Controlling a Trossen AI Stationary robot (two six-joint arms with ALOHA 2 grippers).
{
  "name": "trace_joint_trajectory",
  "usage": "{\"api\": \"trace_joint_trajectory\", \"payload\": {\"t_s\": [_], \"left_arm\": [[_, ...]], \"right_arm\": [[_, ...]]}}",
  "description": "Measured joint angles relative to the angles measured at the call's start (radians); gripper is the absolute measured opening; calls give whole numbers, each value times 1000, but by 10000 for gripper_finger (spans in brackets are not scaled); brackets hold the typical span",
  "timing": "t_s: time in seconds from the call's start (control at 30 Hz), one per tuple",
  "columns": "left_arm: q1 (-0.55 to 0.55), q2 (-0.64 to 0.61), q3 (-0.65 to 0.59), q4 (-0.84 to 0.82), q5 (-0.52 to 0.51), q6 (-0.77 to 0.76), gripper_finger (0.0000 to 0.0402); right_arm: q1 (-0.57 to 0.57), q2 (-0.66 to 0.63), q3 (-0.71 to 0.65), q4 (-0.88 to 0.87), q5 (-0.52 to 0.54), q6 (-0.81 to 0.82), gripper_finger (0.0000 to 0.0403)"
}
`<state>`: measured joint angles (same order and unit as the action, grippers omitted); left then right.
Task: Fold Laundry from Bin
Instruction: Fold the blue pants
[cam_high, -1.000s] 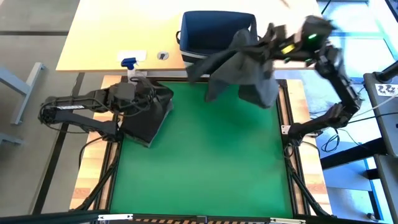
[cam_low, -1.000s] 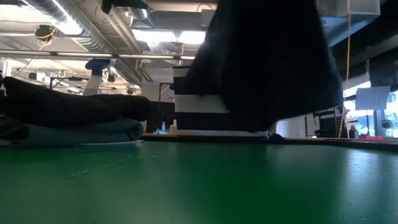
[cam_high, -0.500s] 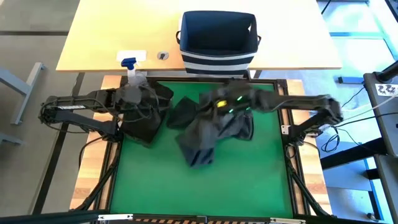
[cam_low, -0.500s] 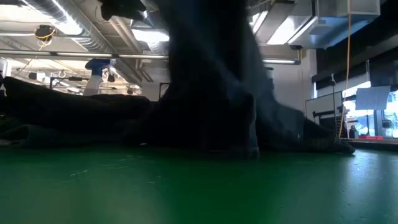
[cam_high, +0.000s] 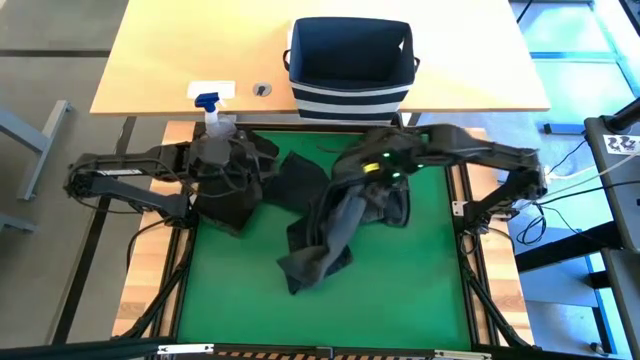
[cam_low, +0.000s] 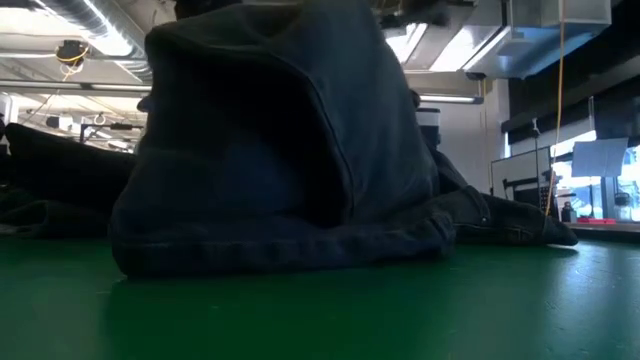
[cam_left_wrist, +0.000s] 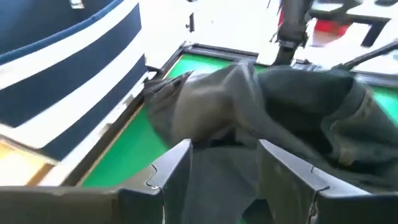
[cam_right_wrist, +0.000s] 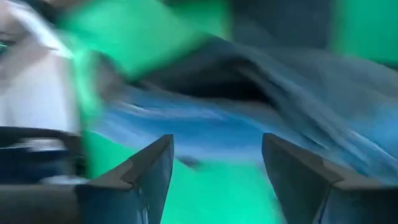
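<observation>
On the left side of the green mat (cam_high: 400, 290) a stack of folded garments (cam_high: 235, 185) is seen, dark cloth uppermost; the left gripper (cam_high: 232, 170) is held over this stack, and in the left wrist view its fingers (cam_left_wrist: 174, 168) are spread apart with nothing between them; only dark cloth lies beneath them; a clear spray bottle (cam_high: 212, 112) with a blue nozzle stands just beyond the mat's far left corner, and no writing on it can be read; near the middle of the mat a crumpled dark grey garment (cam_high: 325, 235) is spread in a loose heap, one end reaching toward the near edge and another part lying toward the folded stack; in the low view this garment (cam_low: 290, 160) fills most of the picture and rests on the mat; the right gripper (cam_high: 372, 172) is placed just above the far part of the heap; in the right wrist view its fingers (cam_right_wrist: 149, 171) are parted widely and no cloth is clamped between them, though the garment lies close below; behind the mat, on the pale wooden table (cam_high: 150, 60), the bin (cam_high: 350, 62) stands upright, navy with white stripes low on its wall; its inside is seen as dark, and nothing can be made out in it.
</observation>
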<state>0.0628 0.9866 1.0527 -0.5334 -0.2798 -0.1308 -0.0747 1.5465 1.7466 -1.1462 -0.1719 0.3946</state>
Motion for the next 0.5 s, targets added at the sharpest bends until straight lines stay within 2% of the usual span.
{"api": "trace_joint_trajectory", "payload": {"t_s": [0.1, 0.17, 0.3, 0.5], "left_arm": [[0, 30, 0, 35, 38, -42, 176], [0, 53, 0, 66, 58, -59, 176], [0, 97, 0, 90, 58, -104, 176], [0, 166, -1, 98, 54, -178, 176]], "right_arm": [[3, -31, 25, -214, 203, 2, 245], [3, -57, -9, -299, 265, 15, 245], [-9, -155, -188, -306, 298, 7, 245], [-108, -364, -599, -79, 232, 23, 245]]}}
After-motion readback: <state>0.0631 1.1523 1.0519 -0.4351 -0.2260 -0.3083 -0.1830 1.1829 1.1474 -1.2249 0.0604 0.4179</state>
